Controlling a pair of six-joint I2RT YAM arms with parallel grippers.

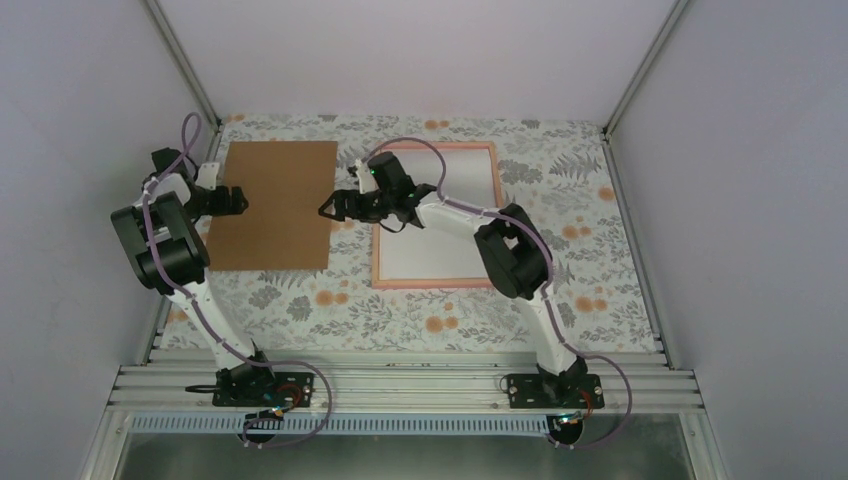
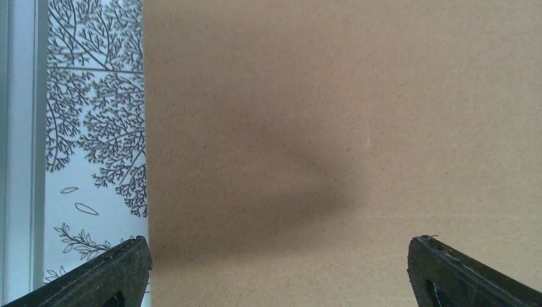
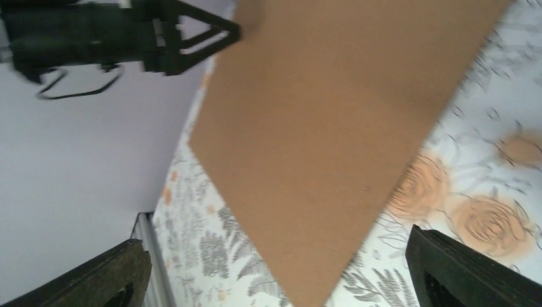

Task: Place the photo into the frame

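The pink frame (image 1: 430, 284) lies flat at the centre right of the table, with a white surface (image 1: 440, 255) filling its inside. The photo does not show in any view. A brown cardboard sheet (image 1: 280, 205) lies flat to the left of the frame. My left gripper (image 1: 240, 200) hovers open over the sheet's left edge; in the left wrist view the gripper (image 2: 279, 246) has bare cardboard (image 2: 319, 96) between its fingers. My right gripper (image 1: 328, 208) is open, over the gap between sheet and frame, pointing left. Its wrist view shows the gripper (image 3: 278, 249) above a corner of the cardboard (image 3: 332, 115).
A flowered cloth (image 1: 400, 320) covers the table. Pale walls close in the left, back and right, with metal posts (image 1: 185, 60) at the back corners. An aluminium rail (image 1: 400, 385) carries both arm bases at the near edge. The left arm's fingers (image 3: 211, 32) show in the right wrist view.
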